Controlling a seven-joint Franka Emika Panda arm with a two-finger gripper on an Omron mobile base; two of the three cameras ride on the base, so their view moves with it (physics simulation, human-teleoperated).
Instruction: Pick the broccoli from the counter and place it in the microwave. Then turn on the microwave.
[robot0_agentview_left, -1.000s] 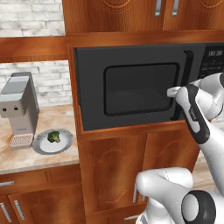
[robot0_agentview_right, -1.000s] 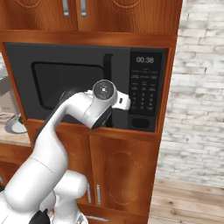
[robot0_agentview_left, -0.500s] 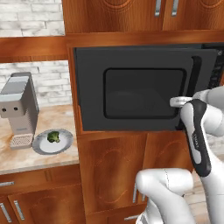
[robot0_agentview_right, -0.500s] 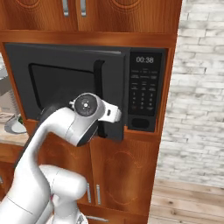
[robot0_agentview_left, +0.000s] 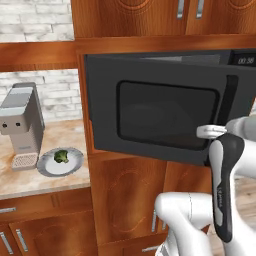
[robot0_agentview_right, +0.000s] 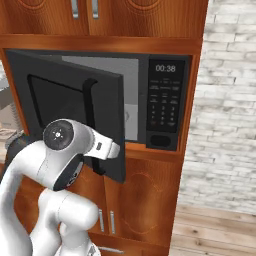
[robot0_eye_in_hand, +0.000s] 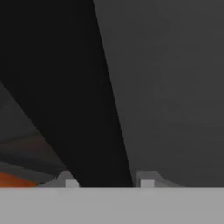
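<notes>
At the microwave (robot0_agentview_right: 150, 100), the door has swung further ajar with the hand (robot0_eye_in_hand: 107, 181) seemingly clamped around its handle (robot0_agentview_right: 90, 112), while the broccoli (robot0_agentview_left: 61, 156) waits on its plate (robot0_agentview_left: 47, 167) on the tabletop (robot0_agentview_left: 50, 182).

Both base views look forward from behind the arm, left and right, sharing the microwave (robot0_agentview_left: 165, 107) and its half-open door (robot0_agentview_right: 70, 112). The hand view sits very close against the door's handle (robot0_eye_in_hand: 65, 87).

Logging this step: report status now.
End effector straddling microwave door handle, door part open. Broccoli on plate, counter. Nothing blocking.
</notes>
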